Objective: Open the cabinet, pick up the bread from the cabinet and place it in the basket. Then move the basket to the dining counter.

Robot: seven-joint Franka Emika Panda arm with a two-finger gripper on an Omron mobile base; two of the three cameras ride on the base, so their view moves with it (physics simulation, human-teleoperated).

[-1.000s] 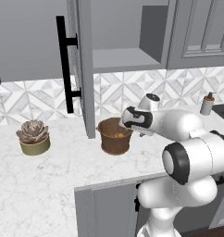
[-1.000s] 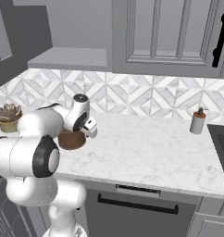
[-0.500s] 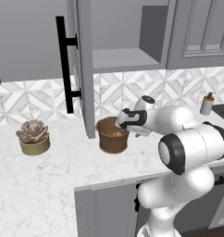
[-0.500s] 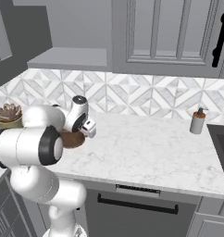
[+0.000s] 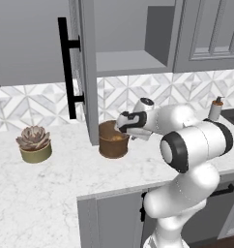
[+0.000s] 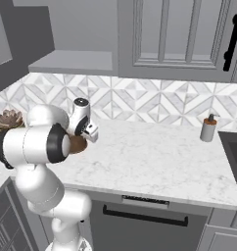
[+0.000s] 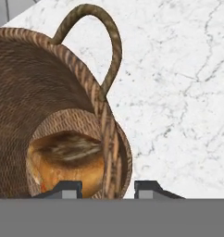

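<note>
The bread (image 7: pixel 67 164) is seen lying inside the basket (image 7: pixel 35 92), which stands on the tiled-wall counter (image 5: pixel 51 193) below the open cabinet (image 5: pixel 87 72). Carrying to the dining counter remains. The gripper (image 7: pixel 107 190) straddles the basket's rim, narrowly parted; a firm grip cannot be confirmed.

Soap dispenser (image 6: pixel 207 129) — upright on counter (image 6: pixel 154 162)
</note>
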